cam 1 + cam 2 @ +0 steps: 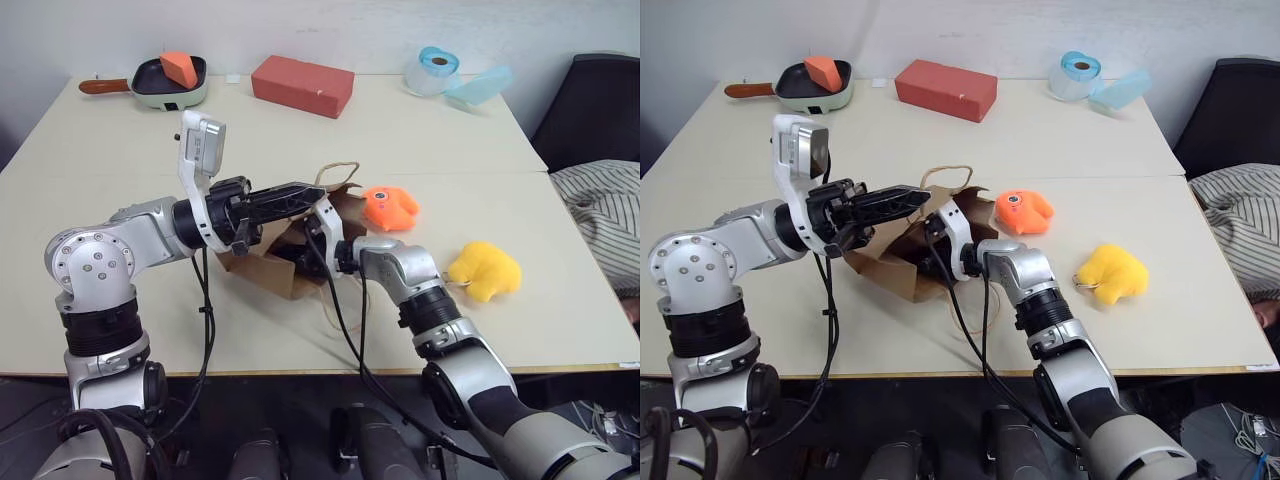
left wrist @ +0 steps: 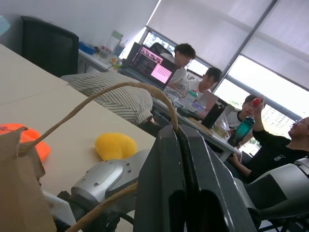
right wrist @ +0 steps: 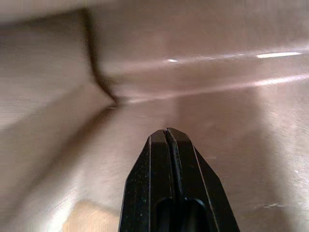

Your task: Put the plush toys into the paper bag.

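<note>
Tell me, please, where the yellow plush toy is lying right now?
In the left eye view the yellow plush toy lies on the table at the robot's right, apart from the paper bag, nearer the front edge than the orange plush toy.

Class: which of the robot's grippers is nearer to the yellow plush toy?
Right. The right gripper reaches into the paper bag, its arm passing beside the yellow plush toy. The left gripper hangs above the bag, farther away.
</note>
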Tool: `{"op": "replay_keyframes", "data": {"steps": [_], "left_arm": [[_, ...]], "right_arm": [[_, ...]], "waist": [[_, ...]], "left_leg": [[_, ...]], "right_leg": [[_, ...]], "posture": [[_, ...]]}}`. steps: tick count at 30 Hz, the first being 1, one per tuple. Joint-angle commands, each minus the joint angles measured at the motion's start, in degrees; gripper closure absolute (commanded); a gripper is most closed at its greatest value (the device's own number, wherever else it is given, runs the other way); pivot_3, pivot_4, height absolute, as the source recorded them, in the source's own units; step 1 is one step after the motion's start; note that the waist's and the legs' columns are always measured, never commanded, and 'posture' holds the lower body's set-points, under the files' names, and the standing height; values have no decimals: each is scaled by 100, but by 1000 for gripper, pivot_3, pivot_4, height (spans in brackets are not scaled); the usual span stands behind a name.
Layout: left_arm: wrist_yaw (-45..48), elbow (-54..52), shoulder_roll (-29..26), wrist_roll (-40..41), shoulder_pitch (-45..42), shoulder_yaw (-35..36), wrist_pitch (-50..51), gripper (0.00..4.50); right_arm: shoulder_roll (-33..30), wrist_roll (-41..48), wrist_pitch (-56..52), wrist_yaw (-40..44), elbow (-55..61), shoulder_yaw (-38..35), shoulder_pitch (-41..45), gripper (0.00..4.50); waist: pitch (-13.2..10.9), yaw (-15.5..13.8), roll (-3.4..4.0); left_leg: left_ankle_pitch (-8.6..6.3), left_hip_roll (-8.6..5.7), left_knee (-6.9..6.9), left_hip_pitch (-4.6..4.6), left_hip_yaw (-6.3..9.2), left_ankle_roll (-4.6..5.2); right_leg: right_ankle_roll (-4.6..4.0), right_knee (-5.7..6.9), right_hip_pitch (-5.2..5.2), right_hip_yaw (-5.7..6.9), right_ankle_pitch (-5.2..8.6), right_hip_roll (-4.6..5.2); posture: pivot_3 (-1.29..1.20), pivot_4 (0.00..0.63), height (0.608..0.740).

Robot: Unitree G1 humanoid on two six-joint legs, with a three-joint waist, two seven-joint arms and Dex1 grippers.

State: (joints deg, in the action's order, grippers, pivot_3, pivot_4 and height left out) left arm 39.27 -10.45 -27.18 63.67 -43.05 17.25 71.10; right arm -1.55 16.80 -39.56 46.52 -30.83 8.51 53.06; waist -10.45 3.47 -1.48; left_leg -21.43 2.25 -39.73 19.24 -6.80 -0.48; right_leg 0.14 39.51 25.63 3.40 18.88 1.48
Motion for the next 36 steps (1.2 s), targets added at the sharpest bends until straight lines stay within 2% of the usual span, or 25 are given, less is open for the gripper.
{"op": "replay_keyframes", "data": {"steps": [1,7,15,24,31,34,36], "left_arm": [[-26,-106,-8,302,-59,68,-123,4500],[-224,69,-68,587,-276,194,-171,4500],[-57,421,-407,208,-511,39,-572,4500],[78,1101,-657,223,-1292,169,-680,4500],[106,808,-521,71,-879,-39,-756,4500],[145,636,-498,-102,-616,-234,-883,4500],[138,598,-475,-101,-551,-269,-899,4500]], "right_arm": [[109,-389,527,-182,-277,232,187,4472],[104,-1342,1605,-457,-1211,834,195,4472],[-430,-2269,2300,163,-1091,1777,-57,4472],[-481,-2270,2200,262,-942,1677,-150,4472],[-532,-2143,2005,178,-533,1526,-421,4472],[-545,-1936,1920,172,33,1297,-649,4472],[-655,-1616,1644,364,954,1109,-941,4472]], "waist": [[0,3,0],[0,22,0],[1,6,-1],[2,-4,-1],[2,-14,-1],[2,-19,-1],[1,-33,-1]], "left_leg": [[0,0,1,-1,0,0],[0,0,4,-3,-2,-1],[2,-2,4,-10,-1,-4],[1,-2,9,-11,2,-3],[2,-3,12,-12,4,-3],[2,-2,15,-12,6,-4],[2,-3,14,-6,10,-3]], "right_leg": [[0,0,0,0,0,0],[0,-2,-1,-1,0,0],[0,-3,-6,-2,0,1],[0,-6,-8,-1,0,2],[0,-8,-9,-1,0,3],[0,-8,-9,-2,0,2],[0,-10,-9,-2,0,2]], "posture": [[0,150,740],[0,150,740],[0,150,740],[0,150,740],[0,150,740],[0,150,740],[0,150,740]]}}
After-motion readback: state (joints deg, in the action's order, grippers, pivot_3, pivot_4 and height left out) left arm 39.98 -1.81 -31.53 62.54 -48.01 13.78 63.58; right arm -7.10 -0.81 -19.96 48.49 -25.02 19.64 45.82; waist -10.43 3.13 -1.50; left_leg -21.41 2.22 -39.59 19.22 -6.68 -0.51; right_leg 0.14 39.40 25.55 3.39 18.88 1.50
